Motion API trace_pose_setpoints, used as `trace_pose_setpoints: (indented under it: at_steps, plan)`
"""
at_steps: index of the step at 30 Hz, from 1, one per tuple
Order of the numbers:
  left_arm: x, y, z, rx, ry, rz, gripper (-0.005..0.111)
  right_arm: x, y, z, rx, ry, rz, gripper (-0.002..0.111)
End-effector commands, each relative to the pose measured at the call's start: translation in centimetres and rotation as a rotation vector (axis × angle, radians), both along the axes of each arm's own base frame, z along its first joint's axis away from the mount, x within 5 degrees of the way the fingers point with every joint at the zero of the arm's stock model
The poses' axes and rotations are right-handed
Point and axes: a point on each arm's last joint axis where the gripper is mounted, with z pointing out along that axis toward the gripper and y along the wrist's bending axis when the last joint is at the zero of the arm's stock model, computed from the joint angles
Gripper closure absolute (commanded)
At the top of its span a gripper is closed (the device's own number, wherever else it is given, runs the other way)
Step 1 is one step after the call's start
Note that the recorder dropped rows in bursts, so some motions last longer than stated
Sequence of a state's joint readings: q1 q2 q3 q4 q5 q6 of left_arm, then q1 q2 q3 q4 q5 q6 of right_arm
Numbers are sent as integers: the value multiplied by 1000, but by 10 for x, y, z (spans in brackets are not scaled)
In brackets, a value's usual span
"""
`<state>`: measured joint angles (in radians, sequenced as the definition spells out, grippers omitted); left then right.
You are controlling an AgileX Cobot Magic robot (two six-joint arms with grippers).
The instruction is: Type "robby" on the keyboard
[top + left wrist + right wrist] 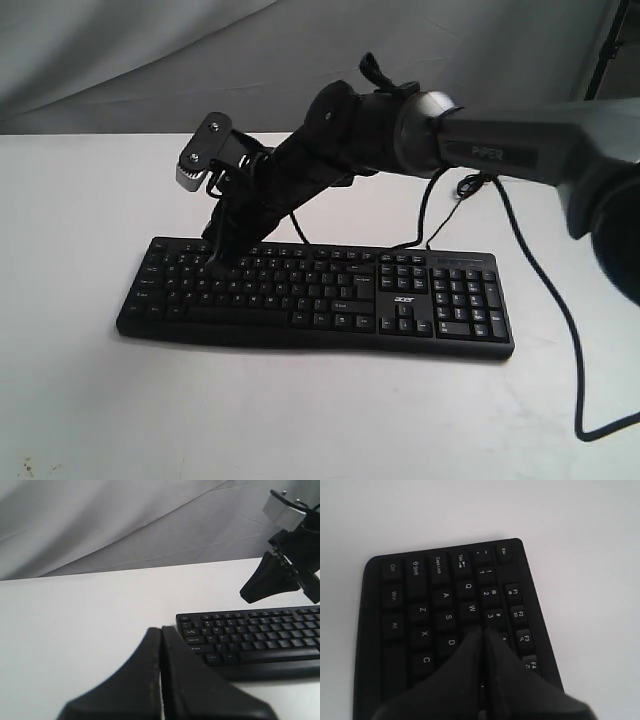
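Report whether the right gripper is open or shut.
Shut. The right gripper has both fingers pressed together, no gap, above the keyboard.

Worktop (300,420): flat, white, matte surface. It fills the lower and middle part of the exterior view and runs out of frame at the left, right and near sides.
Far edge: straight, with the backdrop rising directly behind it.
Backdrop (140,60): grey cloth hung behind the worktop, with long, soft folds running diagonally across it.
Stand (612,45): thin dark poles at the upper right corner, in front of the cloth; type cannot be determined.
Specks (20,468): a few small dark marks at the near left corner of the worktop.
Lighting: even and diffuse; shadows on the worktop are faint and soft-edged.
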<state>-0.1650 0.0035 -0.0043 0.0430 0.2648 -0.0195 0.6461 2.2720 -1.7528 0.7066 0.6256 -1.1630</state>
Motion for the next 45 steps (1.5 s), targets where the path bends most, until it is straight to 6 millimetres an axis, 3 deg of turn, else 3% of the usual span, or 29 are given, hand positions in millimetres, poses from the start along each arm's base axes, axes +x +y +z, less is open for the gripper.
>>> trace_pose_setpoints:
  at_steps: [1,5,45]
  plan:
    - [0,0,-1,1,-5,-6,107,5,12,-10,-49,28,-1,108]
    - [0,0,-1,1,-5,-6,107,7,14,-21,-75,32,-9,108]
    - [0,0,-1,1,-5,-6,107,10,21,-24,-105,48,-16,108]
